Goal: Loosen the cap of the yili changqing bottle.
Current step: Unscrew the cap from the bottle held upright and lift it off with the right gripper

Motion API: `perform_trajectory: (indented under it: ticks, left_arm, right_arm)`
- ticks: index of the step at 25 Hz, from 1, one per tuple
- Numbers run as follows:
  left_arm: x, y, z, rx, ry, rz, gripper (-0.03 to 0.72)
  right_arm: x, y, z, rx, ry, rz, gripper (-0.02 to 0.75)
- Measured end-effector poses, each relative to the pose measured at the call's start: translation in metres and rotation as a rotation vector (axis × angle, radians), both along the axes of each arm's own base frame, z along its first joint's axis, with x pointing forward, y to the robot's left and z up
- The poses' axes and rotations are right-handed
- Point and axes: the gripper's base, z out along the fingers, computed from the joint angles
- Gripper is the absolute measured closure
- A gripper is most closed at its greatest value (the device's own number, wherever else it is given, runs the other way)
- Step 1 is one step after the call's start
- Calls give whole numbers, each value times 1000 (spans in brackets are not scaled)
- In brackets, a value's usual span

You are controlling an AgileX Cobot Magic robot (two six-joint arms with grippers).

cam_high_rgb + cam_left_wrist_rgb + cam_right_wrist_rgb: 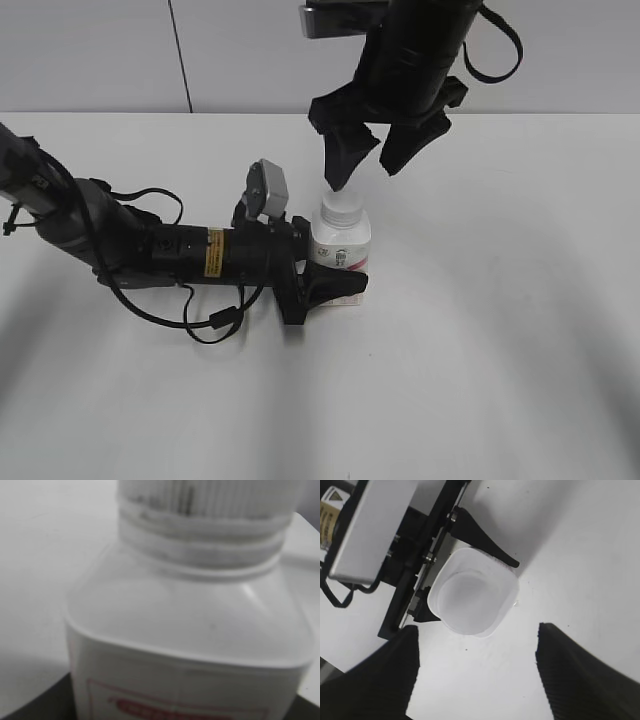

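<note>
The yili changqing bottle (343,245) stands upright on the white table, white with a pink-red label low on its body. Its white cap (342,208) sits on the neck. My left gripper (335,270) is shut on the bottle's lower body from the left. In the left wrist view the bottle (190,650) fills the frame, with the ribbed cap (210,497) at the top. My right gripper (363,168) hangs open just above the cap, empty. In the right wrist view the cap (468,596) lies above the open fingers (477,675).
The white table (500,330) spreads all round the bottle. A grey wall panel (120,55) runs along the far edge. The left arm's cables (205,322) lie on the table at the left.
</note>
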Motion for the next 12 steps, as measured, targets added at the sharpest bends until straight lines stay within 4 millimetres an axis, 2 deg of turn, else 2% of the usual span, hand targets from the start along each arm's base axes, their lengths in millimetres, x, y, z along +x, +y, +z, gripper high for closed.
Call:
perform_trajectory:
  ticks: [6,12]
  left_arm:
    - [0,0,0,0,2,1,266]
    - [0,0,0,0,3,1,266]
  right_arm:
    - [0,1,-1,24,85,-257,179]
    - [3,5,-15,23,143,-323,181]
